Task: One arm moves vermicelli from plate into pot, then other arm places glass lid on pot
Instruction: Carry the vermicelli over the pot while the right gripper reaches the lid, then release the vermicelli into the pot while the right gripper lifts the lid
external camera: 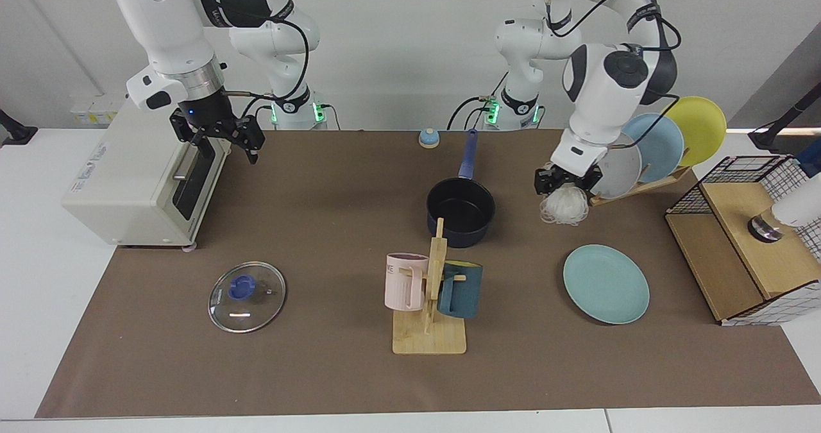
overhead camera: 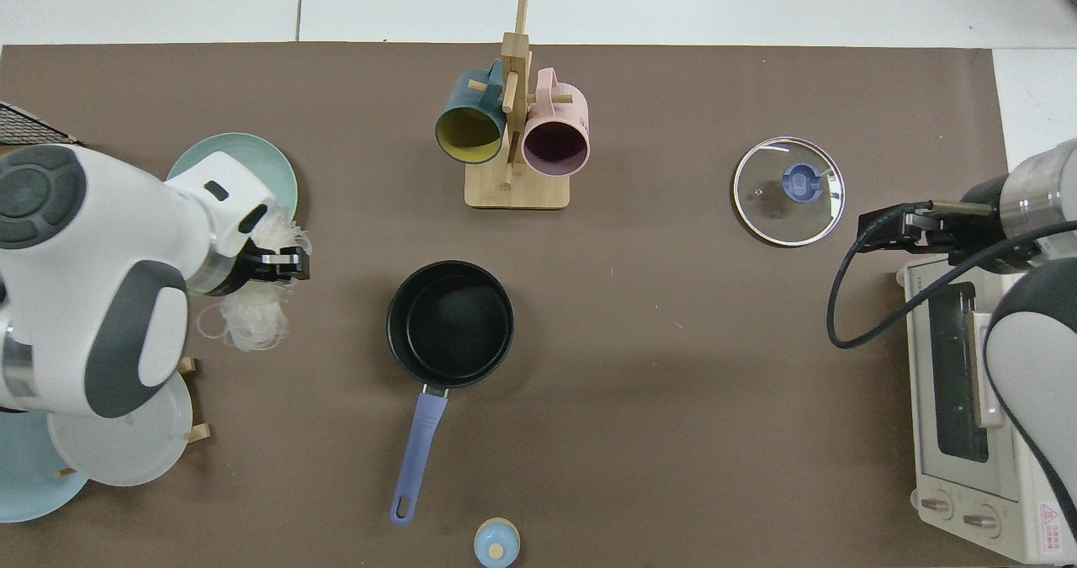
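Your left end effector (external camera: 568, 181) is clamped on the vermicelli (external camera: 564, 207), which hangs in the air between plate (external camera: 606, 283) and pot (external camera: 460, 210). From the facing view, the pot lies to its left, near but not yet beneath the noodles, handle pointing to the far side. It is empty; so is the plate. You need to carry leftward until the nest hangs over the rim. Your right end effector (external camera: 224, 139), fingers apart, waits by the toaster oven (external camera: 135, 183), nearer the lid (external camera: 247, 287) lying on the counter (external camera: 333, 183).
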